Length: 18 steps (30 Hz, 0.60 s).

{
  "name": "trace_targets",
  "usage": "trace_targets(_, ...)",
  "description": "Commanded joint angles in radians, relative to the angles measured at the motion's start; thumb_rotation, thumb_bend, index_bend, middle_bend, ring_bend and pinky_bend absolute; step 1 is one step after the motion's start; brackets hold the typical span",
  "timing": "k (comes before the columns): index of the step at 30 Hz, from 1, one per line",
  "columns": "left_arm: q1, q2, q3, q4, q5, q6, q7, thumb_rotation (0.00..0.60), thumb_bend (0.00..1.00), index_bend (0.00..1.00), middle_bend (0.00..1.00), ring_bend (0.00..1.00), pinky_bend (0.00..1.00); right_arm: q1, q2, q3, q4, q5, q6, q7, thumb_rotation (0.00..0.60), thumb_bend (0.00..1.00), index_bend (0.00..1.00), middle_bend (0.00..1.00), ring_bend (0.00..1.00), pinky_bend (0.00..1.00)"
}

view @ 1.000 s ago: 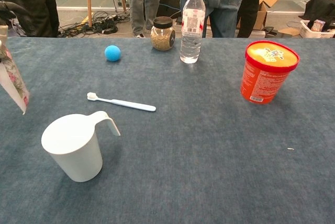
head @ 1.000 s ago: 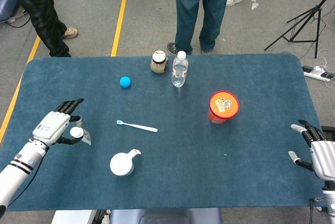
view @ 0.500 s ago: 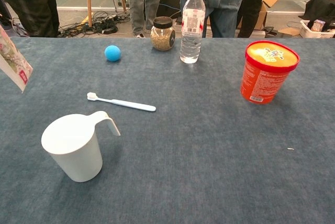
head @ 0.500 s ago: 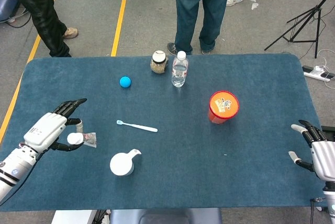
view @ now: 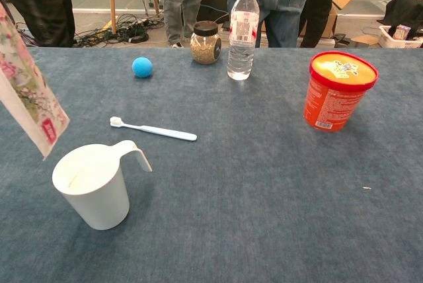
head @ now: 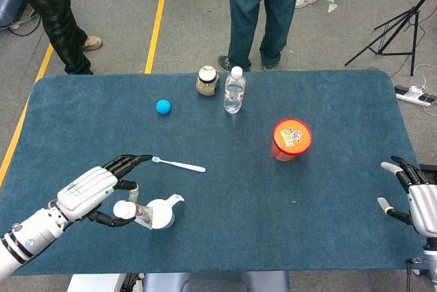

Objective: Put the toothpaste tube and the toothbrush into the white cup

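My left hand [head: 99, 193] grips the toothpaste tube [head: 136, 213] by its white cap end, just left of the white cup [head: 161, 213]. In the chest view the flowery tube [view: 30, 94] hangs tilted, its flat end just above and left of the cup's rim [view: 89, 170]. The hand itself is hidden in that view. The pale blue toothbrush [head: 179, 164] lies flat on the blue table beyond the cup, also seen as the toothbrush [view: 153, 129]. My right hand [head: 416, 200] hovers open at the table's right edge, holding nothing.
A blue ball [head: 163, 106], a grain jar [head: 207, 80] and a water bottle [head: 234, 91] stand at the back. An orange tub [head: 291, 139] sits right of centre. People stand behind the table.
My left hand has carried the toothpaste tube rightward and nearer, from the table's left edge to right beside the cup. The right hand has not moved.
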Motion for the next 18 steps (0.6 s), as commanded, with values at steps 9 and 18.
trace_targets(9,-0.065,-0.132,-0.01,0.017,-0.068,-0.076,0.082,0.6,0.3,0.7,0.0,0.0,0.05,-0.008,0.017,0.003,-0.003,-0.003,0.015,0.039,0.6,0.16,0.27,0.19,0.24,0.58)
trace_targets(18,-0.101,-0.229,-0.011,0.068,-0.166,-0.123,0.156,0.6,0.3,0.7,0.0,0.0,0.05,-0.011,0.024,0.005,-0.004,-0.004,0.019,0.056,0.6,0.16,0.27,0.19,0.24,0.58)
